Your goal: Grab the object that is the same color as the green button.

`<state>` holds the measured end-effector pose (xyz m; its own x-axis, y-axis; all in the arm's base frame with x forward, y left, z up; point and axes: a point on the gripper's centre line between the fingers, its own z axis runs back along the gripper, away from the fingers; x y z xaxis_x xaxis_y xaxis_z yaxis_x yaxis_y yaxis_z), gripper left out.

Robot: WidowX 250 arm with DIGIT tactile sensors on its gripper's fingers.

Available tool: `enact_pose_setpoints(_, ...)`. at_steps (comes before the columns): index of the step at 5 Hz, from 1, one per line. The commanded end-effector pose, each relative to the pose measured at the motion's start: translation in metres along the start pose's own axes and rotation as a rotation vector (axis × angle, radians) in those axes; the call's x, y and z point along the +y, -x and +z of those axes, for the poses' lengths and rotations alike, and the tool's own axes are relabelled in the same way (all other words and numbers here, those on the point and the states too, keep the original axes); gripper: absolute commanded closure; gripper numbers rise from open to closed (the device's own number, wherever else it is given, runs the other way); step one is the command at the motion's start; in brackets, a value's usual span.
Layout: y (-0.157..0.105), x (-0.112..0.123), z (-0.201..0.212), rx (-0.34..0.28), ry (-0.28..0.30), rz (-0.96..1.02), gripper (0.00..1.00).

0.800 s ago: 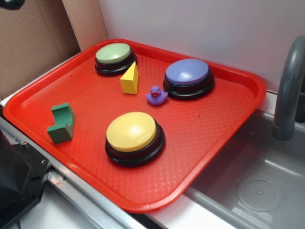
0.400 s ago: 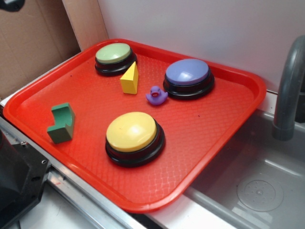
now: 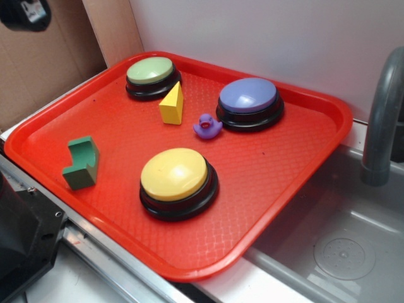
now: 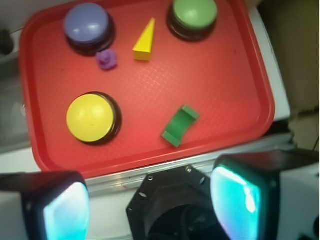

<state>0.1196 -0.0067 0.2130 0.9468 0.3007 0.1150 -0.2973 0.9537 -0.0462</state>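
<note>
The small dark green L-shaped block point(image 3: 81, 164) lies on the red tray point(image 3: 278, 164) near its left front edge; it also shows in the wrist view point(image 4: 180, 125). The pale green dome button point(image 3: 151, 76) stands at the tray's far left corner and shows in the wrist view point(image 4: 194, 16). My gripper point(image 4: 150, 202) is open and empty, high above the tray's front edge, with its two teal pads point(image 4: 235, 197) wide apart. In the exterior view only a dark part of the gripper point(image 3: 26, 12) shows at the top left corner.
A yellow wedge point(image 3: 172, 104), a purple duck point(image 3: 207, 126), a blue-purple button point(image 3: 249, 102) and a yellow button point(image 3: 177, 180) also stand on the tray. A grey sink point(image 3: 341, 246) with a faucet point(image 3: 382, 120) lies to the right. The robot's black base point(image 4: 172, 210) is below the gripper.
The dark gripper part at the top left of the exterior view has come further down into view. Nothing on the tray has moved.
</note>
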Motion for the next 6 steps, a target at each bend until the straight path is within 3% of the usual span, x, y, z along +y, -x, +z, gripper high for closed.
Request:
enact_pose_setpoints(1, -0.016, 0.022, -0.046, -0.017, -0.016, 0.315, 0.00)
enact_pose_setpoints(4, -0.031, 0.055, -0.124, -0.082, -0.069, 0.580, 0.00)
enact_pose_setpoints(6, -0.040, 0.063, -0.175, -0.053, -0.056, 0.632, 0.00)
